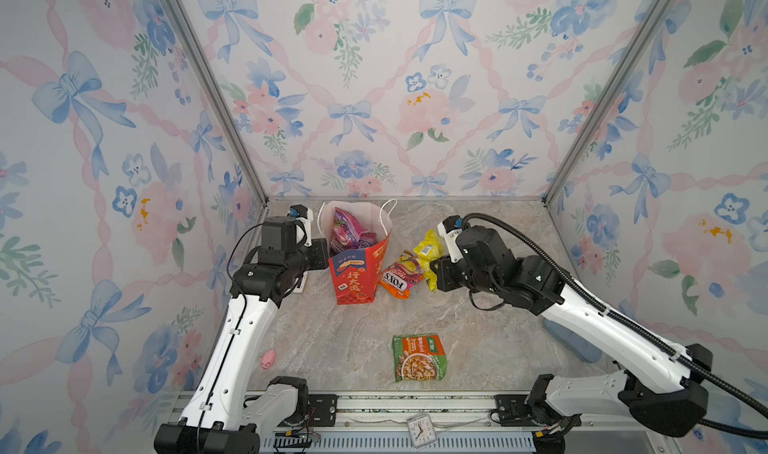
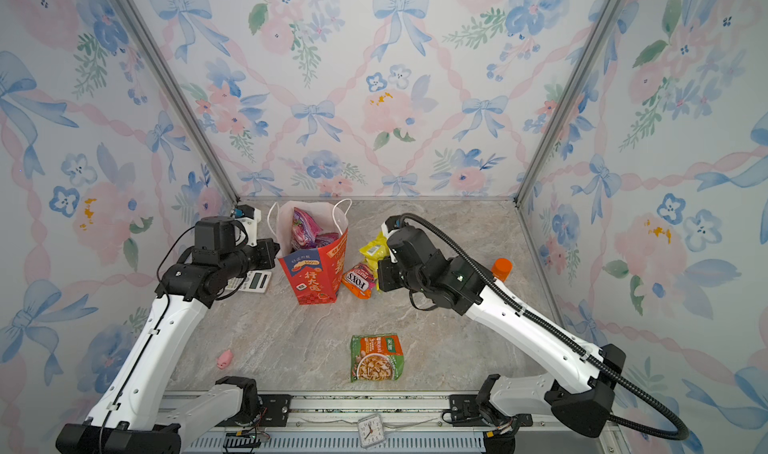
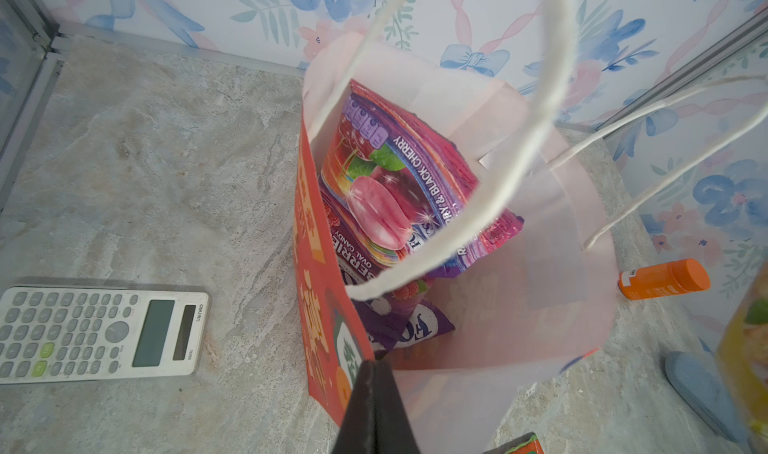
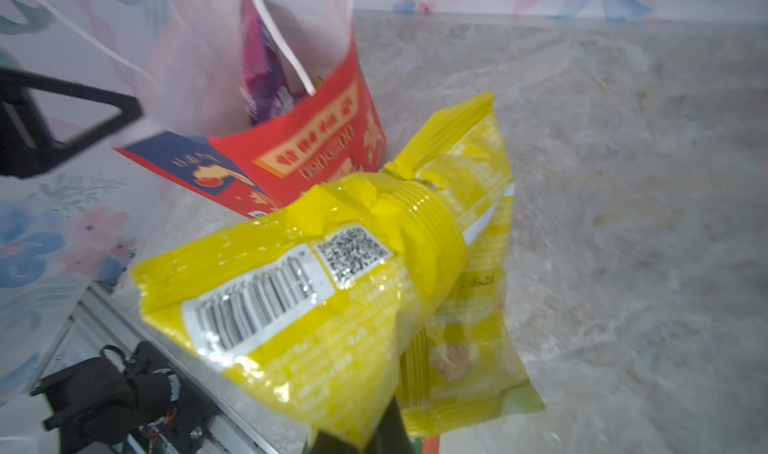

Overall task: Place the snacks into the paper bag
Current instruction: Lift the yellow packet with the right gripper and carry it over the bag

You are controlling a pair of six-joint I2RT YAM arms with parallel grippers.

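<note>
left gripper (image 1: 323,255) in both top views sits pinched shut on the left rim of the red paper bag (image 1: 356,282). the bag stands upright and open-mouthed toward the back of the marble tabletop (image 1: 332,348), with purple packets (image 1: 348,231) showing inside. right gripper (image 1: 434,270) is clamped on a yellow packet (image 1: 428,249), held up off the table just right of the bag. an orange fox's packet (image 1: 398,280) lies between them, right beside the bag's base. a green packet (image 1: 419,356) lies flat, well apart toward the front, and a pink toy (image 1: 269,358) sits by the left arm. in a top view a calculator (image 2: 255,281) lies left of the bag and an orange bottle (image 2: 501,268) peeks out behind the right arm.

from the left wrist, the dark jaws are closed over the bag's red wall edge. inside the white interior a black cherry packet (image 3: 395,173) leans over a purple fox's packet (image 3: 399,323). a white cord handle (image 3: 532,140) loops across the mouth.

from the right wrist, the fingers grip the yellow packet's lower edge, barcode side showing. a 2nd yellow wrapper seems to sit behind it; whether it is separate i cannot tell. the bag stands just beyond, mouth open.
</note>
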